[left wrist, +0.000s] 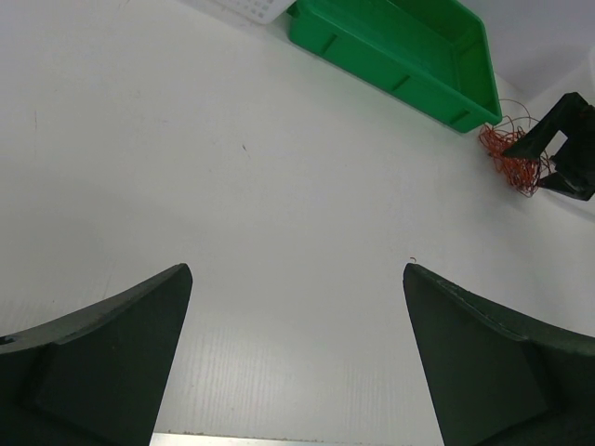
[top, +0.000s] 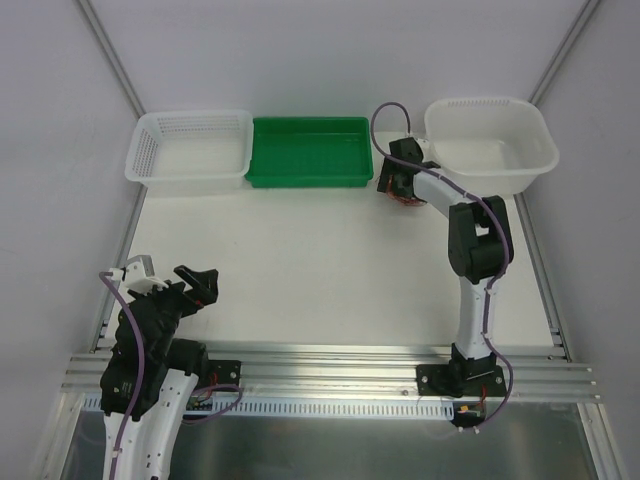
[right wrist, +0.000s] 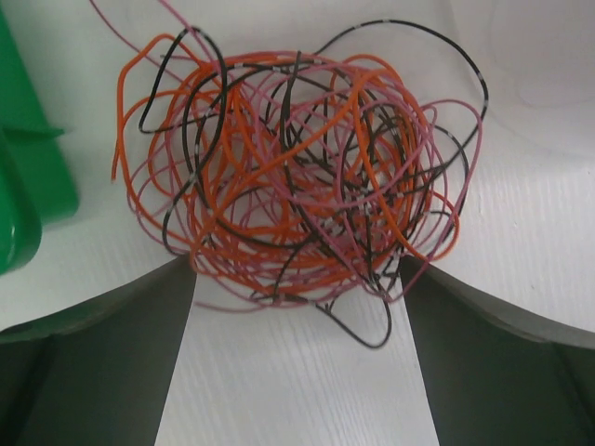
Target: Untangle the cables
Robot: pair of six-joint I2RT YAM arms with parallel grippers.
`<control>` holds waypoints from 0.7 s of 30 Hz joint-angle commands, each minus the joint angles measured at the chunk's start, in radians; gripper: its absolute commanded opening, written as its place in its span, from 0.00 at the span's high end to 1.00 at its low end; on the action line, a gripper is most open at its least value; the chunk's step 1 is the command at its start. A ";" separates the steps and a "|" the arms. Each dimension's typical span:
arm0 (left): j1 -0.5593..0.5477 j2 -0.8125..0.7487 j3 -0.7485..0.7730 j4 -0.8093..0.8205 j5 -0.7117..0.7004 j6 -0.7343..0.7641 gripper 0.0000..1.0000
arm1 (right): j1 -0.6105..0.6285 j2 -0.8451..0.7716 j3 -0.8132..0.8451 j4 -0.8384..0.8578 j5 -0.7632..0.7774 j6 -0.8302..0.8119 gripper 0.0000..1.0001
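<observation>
The cables are a fist-sized tangle (right wrist: 297, 177) of thin orange, pink and black wires lying on the white table next to the green tray's right end. My right gripper (right wrist: 297, 279) is open, and its fingertips touch the near edge of the tangle on both sides without closing on it. In the top view the right gripper (top: 395, 185) hangs over the tangle (top: 406, 202), hiding most of it. My left gripper (top: 200, 285) is open and empty at the near left, far from the wires. The left wrist view shows the tangle (left wrist: 509, 158) far off, beside the right gripper (left wrist: 567, 149).
A green tray (top: 308, 150) stands at the back middle, with a white mesh basket (top: 190, 150) to its left and a white tub (top: 490, 140) at the back right. The tray's corner (right wrist: 23, 186) lies just left of the tangle.
</observation>
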 commanded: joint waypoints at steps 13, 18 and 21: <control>0.006 -0.058 -0.003 0.040 0.016 0.017 0.01 | -0.015 0.053 0.078 -0.042 0.043 0.035 0.78; 0.006 -0.058 -0.004 0.041 0.022 0.017 0.01 | 0.000 -0.041 -0.047 -0.004 0.001 0.052 0.99; 0.006 -0.056 -0.004 0.043 0.027 0.017 0.01 | 0.029 -0.146 -0.179 0.040 -0.051 0.032 0.99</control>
